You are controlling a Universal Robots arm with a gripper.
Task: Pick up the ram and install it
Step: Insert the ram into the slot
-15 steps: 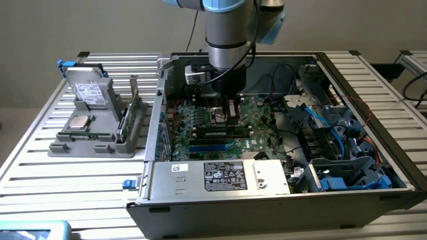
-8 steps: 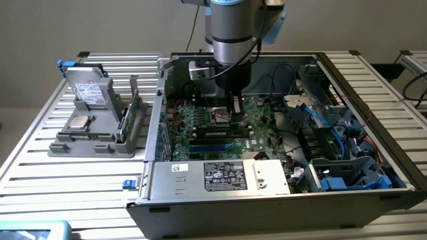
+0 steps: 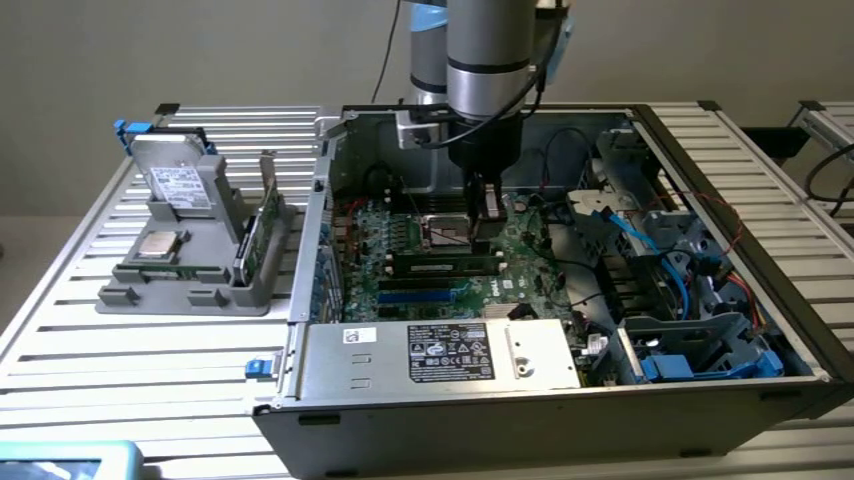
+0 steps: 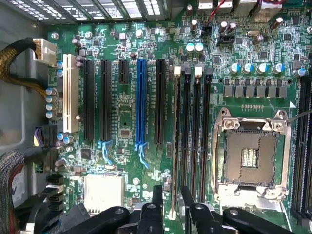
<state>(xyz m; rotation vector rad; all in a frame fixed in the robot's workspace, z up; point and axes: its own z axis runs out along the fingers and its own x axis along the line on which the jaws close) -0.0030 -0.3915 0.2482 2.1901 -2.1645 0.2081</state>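
Observation:
The ram (image 3: 447, 266) is a slim stick with black chips and a white label, standing in a memory slot on the motherboard (image 3: 400, 240) inside the open computer case. In the wrist view the ram (image 4: 174, 146) appears edge-on in the slot beside the empty black slots. My gripper (image 3: 487, 208) hangs straight down over the board, just above the ram. Its black fingertips (image 4: 157, 194) stand on either side of the ram's top edge with a gap to it. The gripper (image 4: 171, 197) is open and holds nothing.
An empty processor socket (image 4: 251, 156) lies beside the memory slots. On the exterior view's left a grey holder (image 3: 187, 285) carries a silver processor chip (image 3: 160, 245), a drive and an upright green card (image 3: 274, 225). Blue cables (image 3: 654, 260) and case walls surround the board.

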